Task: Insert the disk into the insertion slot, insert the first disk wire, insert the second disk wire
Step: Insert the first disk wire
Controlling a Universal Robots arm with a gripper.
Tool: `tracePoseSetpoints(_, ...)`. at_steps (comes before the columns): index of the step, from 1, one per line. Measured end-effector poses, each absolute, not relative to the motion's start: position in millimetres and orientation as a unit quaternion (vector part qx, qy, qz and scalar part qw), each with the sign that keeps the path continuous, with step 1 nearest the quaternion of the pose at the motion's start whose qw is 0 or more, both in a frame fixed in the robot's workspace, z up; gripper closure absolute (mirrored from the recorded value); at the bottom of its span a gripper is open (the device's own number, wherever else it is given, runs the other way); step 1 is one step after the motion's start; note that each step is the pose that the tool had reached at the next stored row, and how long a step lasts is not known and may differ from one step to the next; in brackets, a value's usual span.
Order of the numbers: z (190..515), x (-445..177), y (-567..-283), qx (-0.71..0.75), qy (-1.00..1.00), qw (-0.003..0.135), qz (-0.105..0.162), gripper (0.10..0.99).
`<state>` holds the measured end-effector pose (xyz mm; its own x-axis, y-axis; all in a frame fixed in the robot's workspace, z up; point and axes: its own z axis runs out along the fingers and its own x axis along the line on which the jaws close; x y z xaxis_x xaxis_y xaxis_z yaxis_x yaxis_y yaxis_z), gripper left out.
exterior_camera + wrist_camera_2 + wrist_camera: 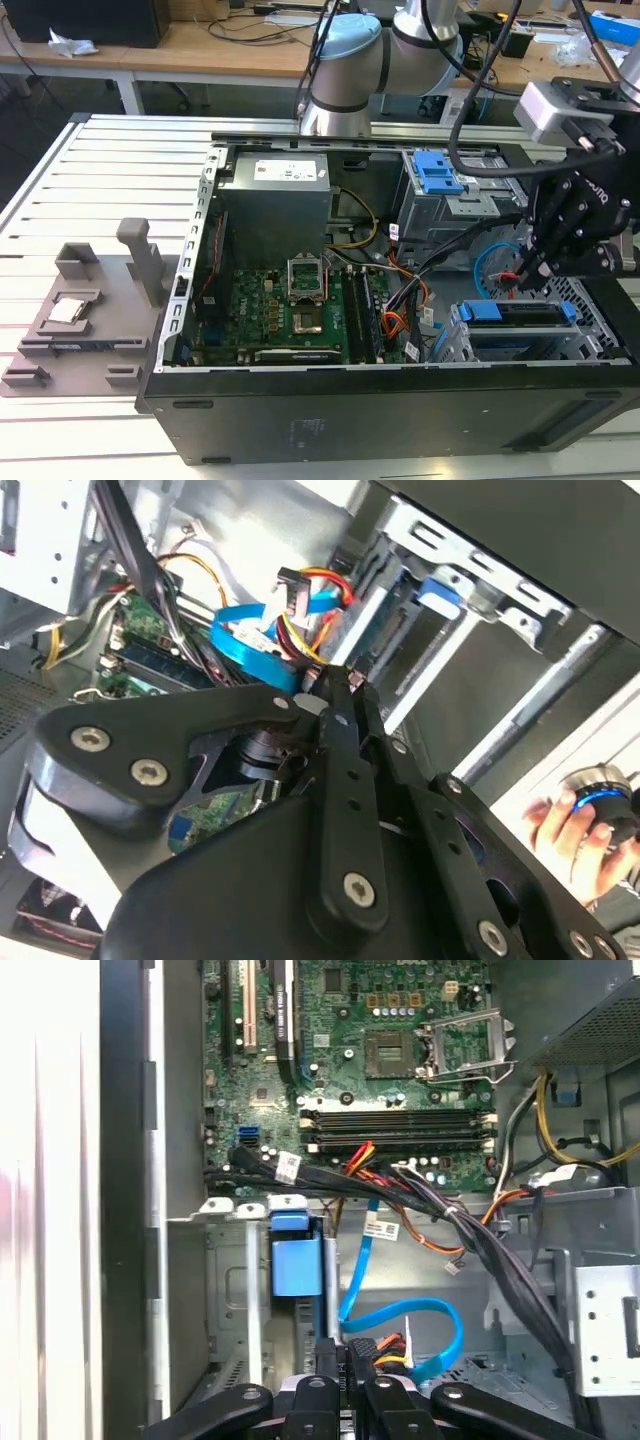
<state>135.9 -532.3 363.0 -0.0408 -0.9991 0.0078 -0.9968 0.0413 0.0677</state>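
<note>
The disk [515, 316], in its blue carrier, lies inside the insertion slot [452, 342] of the perforated silver cage, at the exterior view's lower right. Its blue carrier end [297, 1256] shows in the first wrist view. My gripper [522, 276] hangs just above the disk's inner end. Its fingers [340, 1352] are pressed together on the end of a red, yellow and black disk wire [388, 1346], whose black plug [292, 580] shows in the second wrist view. A flat blue disk wire [405, 1310] loops loose beside it.
The taller grey cage with a blue latch [438, 172] stands behind the gripper. Thick black cable bundles [470, 1240] cross between the motherboard [290, 310] and the bay. A person's hand [585, 820] holds a device outside the case. A grey fixture [85, 310] sits at the exterior view's left.
</note>
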Motion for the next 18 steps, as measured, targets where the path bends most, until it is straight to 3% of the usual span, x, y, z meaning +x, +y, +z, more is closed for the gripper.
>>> tracePoseSetpoints(8, 363, 136, -560, 0.692, -0.721, 0.026, -0.022, 0.925)
tracePoseSetpoints(18, 356, 136, -570, 0.692, -0.721, 0.026, -0.022, 0.925)
